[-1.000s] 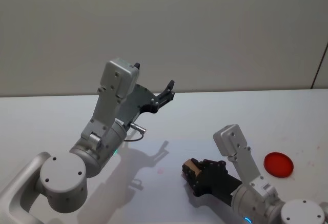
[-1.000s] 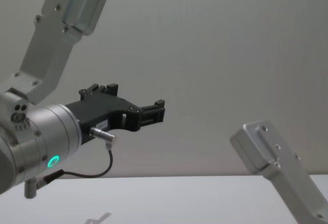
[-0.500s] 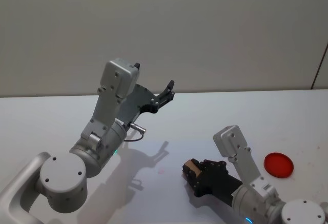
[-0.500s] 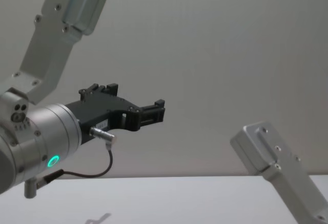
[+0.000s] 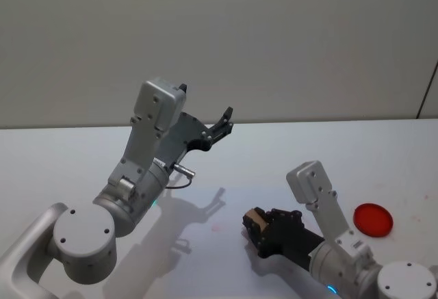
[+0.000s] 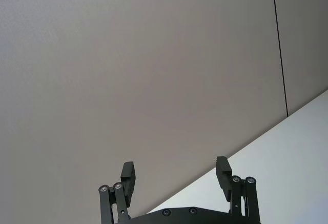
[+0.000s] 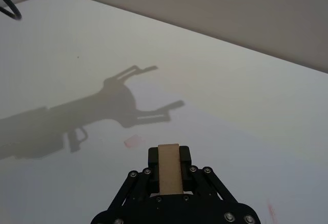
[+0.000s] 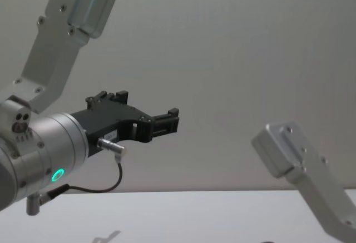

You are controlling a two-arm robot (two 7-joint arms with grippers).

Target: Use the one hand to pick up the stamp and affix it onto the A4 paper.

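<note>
The stamp [image 5: 256,219], a small tan wooden block, sits between the fingers of my right gripper [image 5: 252,224], which is shut on it low over the white table [image 5: 328,148]. In the right wrist view the stamp [image 7: 169,175] stands upright in the black right gripper [image 7: 169,155], above the white paper. My left gripper [image 5: 223,122] is raised high at the left, open and holding nothing; the left wrist view shows this left gripper [image 6: 175,172] spread against the wall. The A4 paper lies on the table under my right gripper.
A red disc [image 5: 373,218] lies flat on the table to the right of my right arm. A faint pink mark [image 5: 214,228] shows on the white surface just left of the stamp. A grey wall backs the table.
My right arm's upper link has shifted slightly up and to the right, with the stamp still held. The left arm has not moved.
</note>
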